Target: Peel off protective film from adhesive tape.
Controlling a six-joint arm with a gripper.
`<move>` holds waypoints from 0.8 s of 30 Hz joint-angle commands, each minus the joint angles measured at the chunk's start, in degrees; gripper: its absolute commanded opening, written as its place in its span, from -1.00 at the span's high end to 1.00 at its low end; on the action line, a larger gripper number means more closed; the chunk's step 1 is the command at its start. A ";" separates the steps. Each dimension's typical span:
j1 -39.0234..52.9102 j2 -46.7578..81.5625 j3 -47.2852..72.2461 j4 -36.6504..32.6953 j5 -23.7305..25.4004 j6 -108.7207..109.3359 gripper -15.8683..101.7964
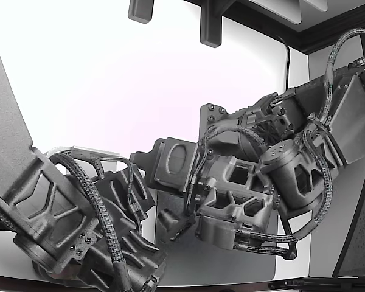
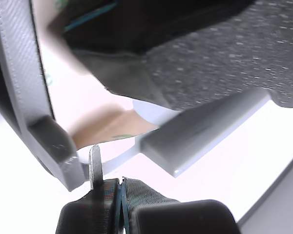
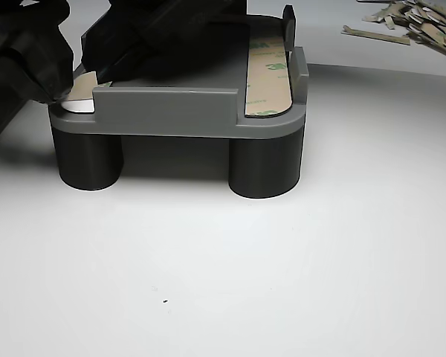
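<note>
The grey fixture [image 3: 171,111] stood on two dark cylindrical legs [image 3: 264,167] on the white table [image 3: 282,282]. In the other view, a strip of adhesive tape with its tan protective film [image 3: 267,74] lay flat in the fixture's slot at about 2 o'clock from the fixture's front wall, its printed liner facing up and its rounded end reaching the front edge. At about 10 o'clock, a second tan film end [image 3: 82,85] lay over a white rounded patch at the fixture's corner, with the dark gripper [image 3: 67,78] directly against it.

In the wrist view, a thin metal fingertip [image 2: 94,163] stood upright just beside the tan film [image 2: 105,127] and the fixture's pale rail [image 2: 200,131]. The jaws appeared drawn close together at the film's edge, but whether the film was actually pinched could not be told from these frames.

In the exterior view, two dark arms crowded the centre, the gripper tips hidden between them.

A heap of discarded film pieces [image 3: 420,22] lay on the table at about 1 o'clock, well apart from the fixture.
</note>
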 commanded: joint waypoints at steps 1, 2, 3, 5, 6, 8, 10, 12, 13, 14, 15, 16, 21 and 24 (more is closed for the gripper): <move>-0.79 1.76 -2.37 0.88 0.26 0.09 0.91; -0.97 1.85 -3.16 2.11 0.26 0.18 0.91; -1.23 2.20 -4.04 3.34 0.26 0.18 0.91; -2.29 2.99 -5.71 5.63 -0.35 0.18 0.91; -2.90 3.34 -6.50 7.12 -0.53 0.18 0.91; -4.31 4.57 -7.29 10.37 -1.05 0.35 0.87; -5.36 6.33 -7.29 11.78 -0.62 0.88 0.84; -5.19 8.88 -5.10 10.20 1.14 3.16 0.72; -4.83 10.02 -4.22 9.23 2.02 4.48 0.69; -5.45 11.25 -4.66 9.93 1.67 5.98 0.68; -6.59 13.01 -4.48 9.32 1.49 7.21 0.65; -7.73 14.94 -4.31 8.88 0.88 8.96 0.54; -15.64 24.96 -4.66 9.93 -7.03 10.46 -0.06; -20.13 29.36 -5.10 9.49 -10.02 15.03 -0.61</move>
